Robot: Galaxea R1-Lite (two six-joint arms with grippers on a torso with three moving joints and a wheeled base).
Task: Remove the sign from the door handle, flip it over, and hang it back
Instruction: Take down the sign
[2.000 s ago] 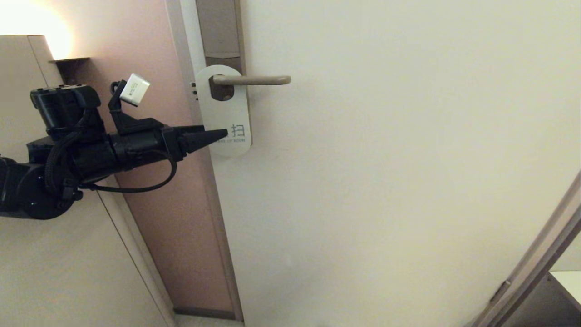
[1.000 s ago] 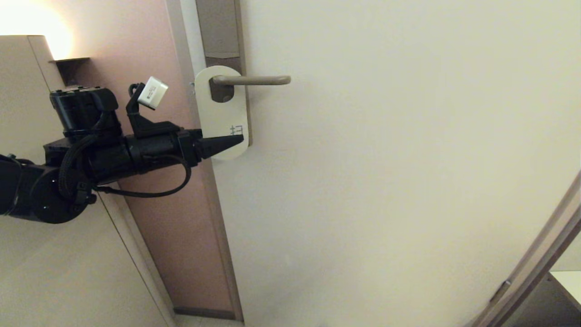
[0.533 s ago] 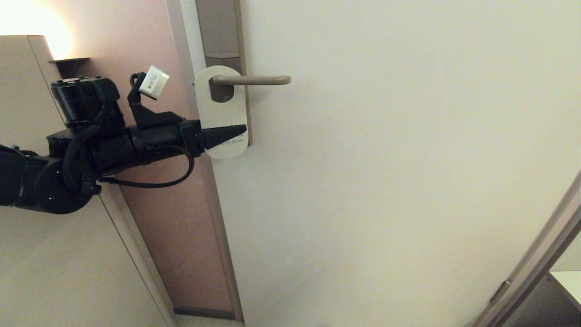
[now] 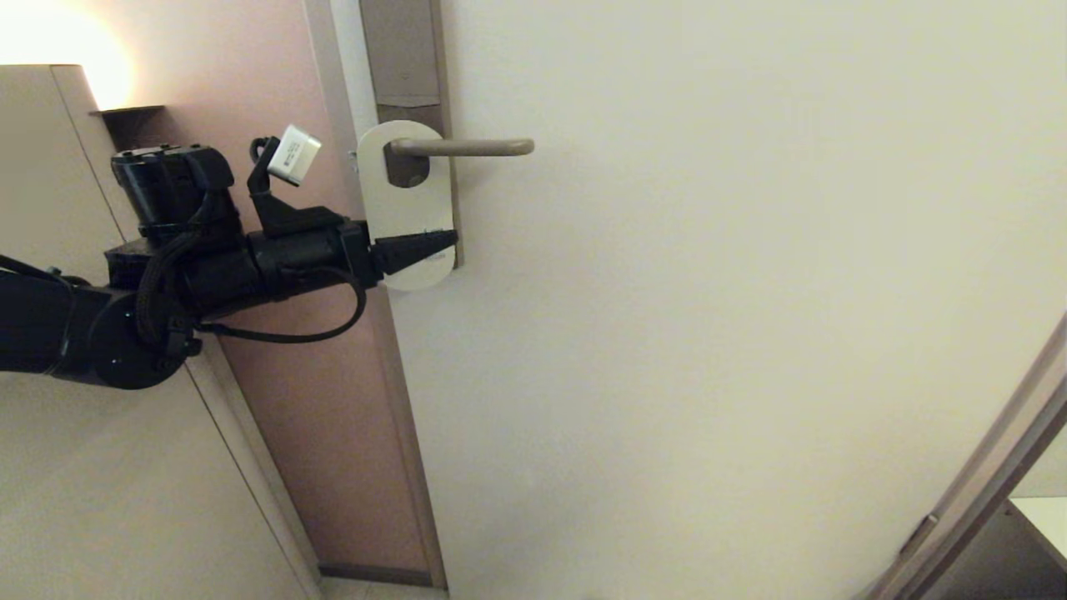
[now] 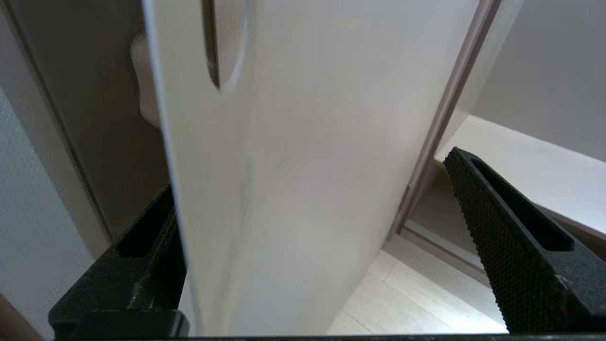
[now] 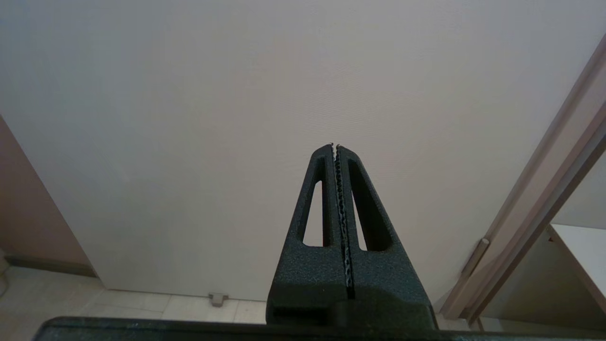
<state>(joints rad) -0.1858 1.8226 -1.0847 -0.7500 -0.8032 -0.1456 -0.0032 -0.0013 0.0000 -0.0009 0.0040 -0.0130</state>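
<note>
Pale door [image 4: 708,333] bearing the door handle [image 4: 463,147], from which the sign [image 4: 406,204] hangs white side out by its hole, its lower end between the left gripper [image 4: 421,243]'s released jaws, placed for grasping; right gripper [image 6: 335,147] clenched, idle.

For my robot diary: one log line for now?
left gripper: open, straddling sign | sign: on door handle | right gripper: shut, idle
</note>
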